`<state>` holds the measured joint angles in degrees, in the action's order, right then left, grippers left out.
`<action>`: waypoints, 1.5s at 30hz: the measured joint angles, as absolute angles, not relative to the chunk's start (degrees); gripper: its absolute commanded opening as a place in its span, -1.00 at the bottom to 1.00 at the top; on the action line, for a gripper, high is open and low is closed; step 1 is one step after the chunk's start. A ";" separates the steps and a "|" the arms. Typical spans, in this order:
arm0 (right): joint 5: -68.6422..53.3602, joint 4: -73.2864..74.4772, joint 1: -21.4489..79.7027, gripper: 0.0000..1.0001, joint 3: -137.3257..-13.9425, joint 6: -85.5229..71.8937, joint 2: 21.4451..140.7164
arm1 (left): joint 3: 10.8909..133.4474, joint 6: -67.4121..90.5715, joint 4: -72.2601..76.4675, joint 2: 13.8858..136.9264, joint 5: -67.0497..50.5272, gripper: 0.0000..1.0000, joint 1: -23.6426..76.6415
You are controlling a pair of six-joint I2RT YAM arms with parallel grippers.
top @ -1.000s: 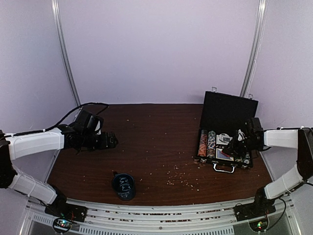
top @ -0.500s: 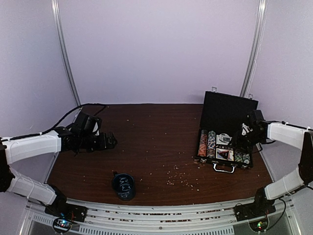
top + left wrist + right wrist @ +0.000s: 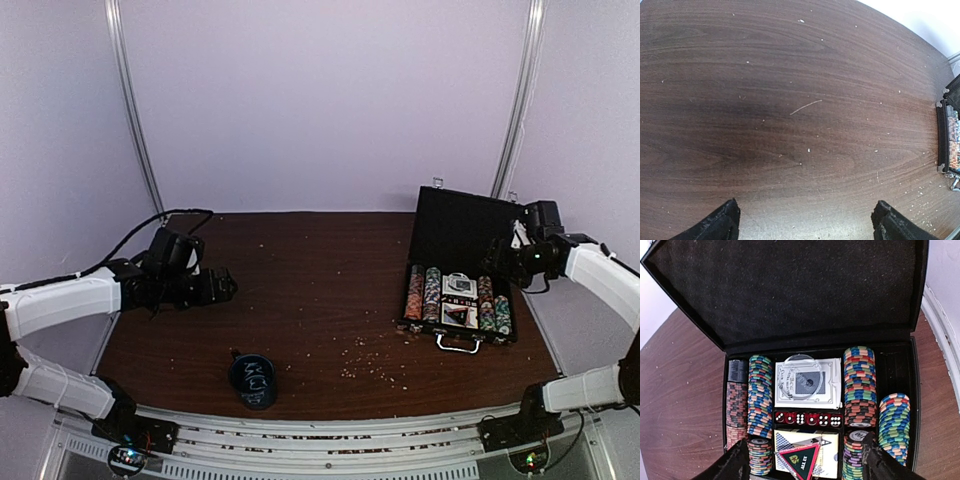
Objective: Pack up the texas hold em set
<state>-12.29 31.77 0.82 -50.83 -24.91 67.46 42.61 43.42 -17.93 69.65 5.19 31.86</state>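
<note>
The black case stands open at the right of the table, lid upright, metal handle toward the front. In the right wrist view its tray holds multicoloured chip rolls, two card decks, a row of red dice, a clear round button and a green triangular marker. My right gripper is open and empty, raised over the back of the case; its fingertips frame the tray. My left gripper is open and empty over bare table at the left.
A dark round cup with white scribbles stands near the front edge. Small crumbs are scattered over the brown table. The left edge of the case shows in the left wrist view. White walls enclose the table.
My right gripper has lifted out of the case and drawn back toward the lid, uncovering the right-hand chip rolls. My left arm has shifted slightly.
</note>
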 measured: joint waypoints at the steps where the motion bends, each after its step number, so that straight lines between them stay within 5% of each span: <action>1: -13.58 30.68 -0.34 0.53 -50.11 -25.39 67.16 | 42.74 43.48 -18.02 69.65 5.19 0.90 31.86; 12: -28.08 17.50 -24.10 0.65 -46.59 -28.93 69.56 | 49.47 41.93 -19.88 71.33 5.02 0.91 30.65; 34: -48.18 -1.06 -26.44 0.76 -75.24 -30.13 100.31 | 55.11 41.30 -18.26 77.41 0.80 0.90 25.54; 45: -61.06 -7.88 -26.70 0.77 -80.64 -34.52 106.32 | 57.01 41.30 -18.11 84.16 -1.21 0.89 25.54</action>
<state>-61.06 -7.88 -26.70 -80.64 -34.52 106.32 57.01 41.30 -18.11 84.16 -1.21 25.54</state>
